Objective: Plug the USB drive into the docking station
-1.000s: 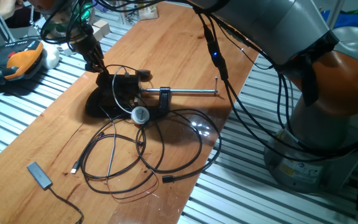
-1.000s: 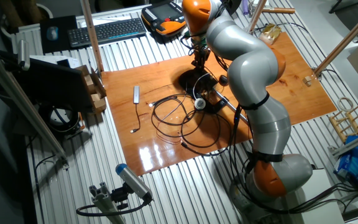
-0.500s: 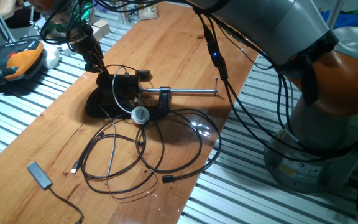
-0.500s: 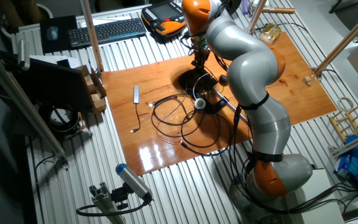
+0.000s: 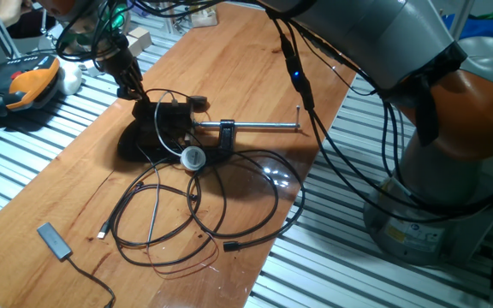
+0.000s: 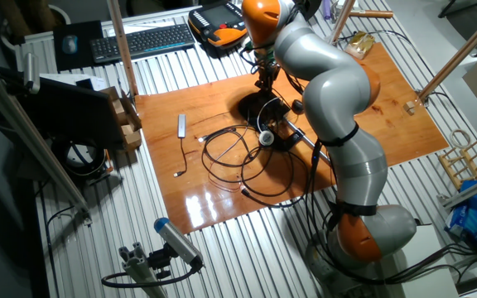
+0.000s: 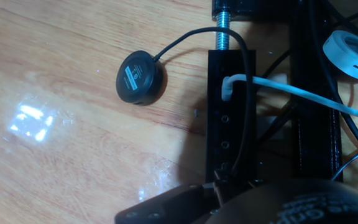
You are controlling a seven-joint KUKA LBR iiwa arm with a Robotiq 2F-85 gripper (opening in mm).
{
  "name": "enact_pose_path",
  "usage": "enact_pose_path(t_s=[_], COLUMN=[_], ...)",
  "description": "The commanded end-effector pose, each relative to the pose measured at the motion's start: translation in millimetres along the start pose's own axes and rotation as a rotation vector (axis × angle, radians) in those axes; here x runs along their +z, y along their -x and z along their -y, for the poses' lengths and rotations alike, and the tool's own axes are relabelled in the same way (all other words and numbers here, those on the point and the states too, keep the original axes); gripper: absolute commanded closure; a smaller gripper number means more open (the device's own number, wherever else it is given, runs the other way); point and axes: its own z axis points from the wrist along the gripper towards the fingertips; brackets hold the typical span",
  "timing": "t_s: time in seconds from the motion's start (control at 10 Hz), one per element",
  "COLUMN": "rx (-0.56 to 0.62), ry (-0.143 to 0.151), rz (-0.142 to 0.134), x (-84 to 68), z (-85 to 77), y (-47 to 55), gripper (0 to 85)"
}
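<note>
Round puck (image 7: 140, 76) label unreadable. Tool (image 5: 135, 91) at docking station (image 7: 230, 112); grip state unclear. Bare worktop (image 7: 61, 124) to its left.

A: Bright light is coming down from above. It is making white shiny spots on the wooden table (image 5: 255, 68) in all the views.

B: A dark shadow is lying under the docking station (image 5: 144, 137). Both far views are looking sharp.

A: The hand view is looking sharp too, but the gripper (image 7: 229, 205) at the bottom is looking dark and blurry.
</note>
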Motion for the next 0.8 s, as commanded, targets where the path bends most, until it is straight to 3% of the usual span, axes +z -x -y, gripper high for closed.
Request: enact_pose_path(t_s=[0.0, 0.7], rx=[0.000, -0.007], ry=[0.002, 0.005], rz=[-0.004, 0.003], x=[0.5, 1.5], z=[-0.4, -1.7], y=[-0.4, 1.1], gripper=[85.0, 85.0])
